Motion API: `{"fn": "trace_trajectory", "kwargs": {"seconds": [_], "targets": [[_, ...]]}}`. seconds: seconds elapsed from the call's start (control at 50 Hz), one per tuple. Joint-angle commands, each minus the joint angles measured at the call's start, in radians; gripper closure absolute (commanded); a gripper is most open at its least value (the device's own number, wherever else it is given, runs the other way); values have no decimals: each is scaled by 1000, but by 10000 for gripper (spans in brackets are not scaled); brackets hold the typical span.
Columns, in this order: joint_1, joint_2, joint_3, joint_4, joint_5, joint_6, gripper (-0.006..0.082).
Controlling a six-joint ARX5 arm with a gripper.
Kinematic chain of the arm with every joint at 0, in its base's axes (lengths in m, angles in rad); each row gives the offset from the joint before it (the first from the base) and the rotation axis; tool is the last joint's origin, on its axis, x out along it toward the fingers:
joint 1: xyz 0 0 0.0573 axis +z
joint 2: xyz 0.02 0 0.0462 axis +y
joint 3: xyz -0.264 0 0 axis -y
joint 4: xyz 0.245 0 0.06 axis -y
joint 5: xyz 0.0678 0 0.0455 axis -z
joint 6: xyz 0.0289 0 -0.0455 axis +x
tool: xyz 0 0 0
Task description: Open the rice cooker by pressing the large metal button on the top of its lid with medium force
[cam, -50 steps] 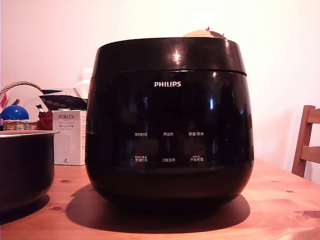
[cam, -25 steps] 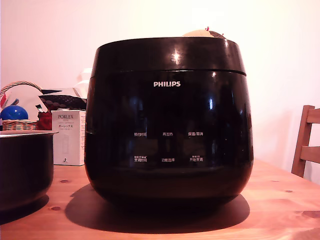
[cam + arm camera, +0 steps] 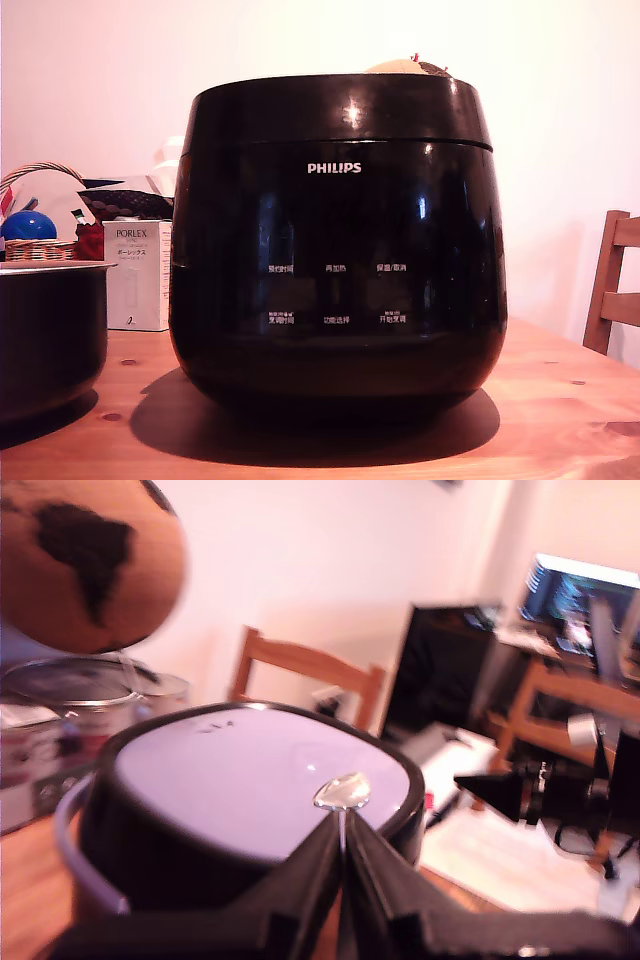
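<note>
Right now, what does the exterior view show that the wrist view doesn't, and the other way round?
Only the exterior view shows the rice cooker's front with its PHILIPS logo, the smaller black pot and the white box. Only the wrist view shows the shut gripper, the metal button and the lid's top. Both show the rice cooker, closed, and a wooden chair.

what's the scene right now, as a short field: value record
rice cooker: glossy black, PHILIPS logo, upright on the wooden table
lid: closed
button: shiny metal, on the lid's top
gripper: fingers together, tips short of the button
black pot: exterior view's left, apart from the cooker
behind: white box, basket, blue ball
</note>
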Motion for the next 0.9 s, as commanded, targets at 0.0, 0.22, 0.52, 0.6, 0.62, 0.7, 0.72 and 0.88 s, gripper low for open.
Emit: {"fn": "trace_trajectory", "kwargs": {"seconds": [0.0, 0.22, 0.52, 0.6, 0.62, 0.7, 0.72, 0.88], "targets": [[-38, 68, 23, 49, -3, 43, 790], [-174, 306, 106, 139, -39, 122, 790], [-317, 518, 235, 159, -143, 288, 790], [-336, 555, 250, 159, -151, 297, 790], [-340, 563, 251, 159, -151, 297, 790], [-353, 588, 253, 158, -183, 317, 790], [-356, 594, 253, 157, -192, 319, 790], [-371, 634, 253, 114, -272, 371, 790]]}}
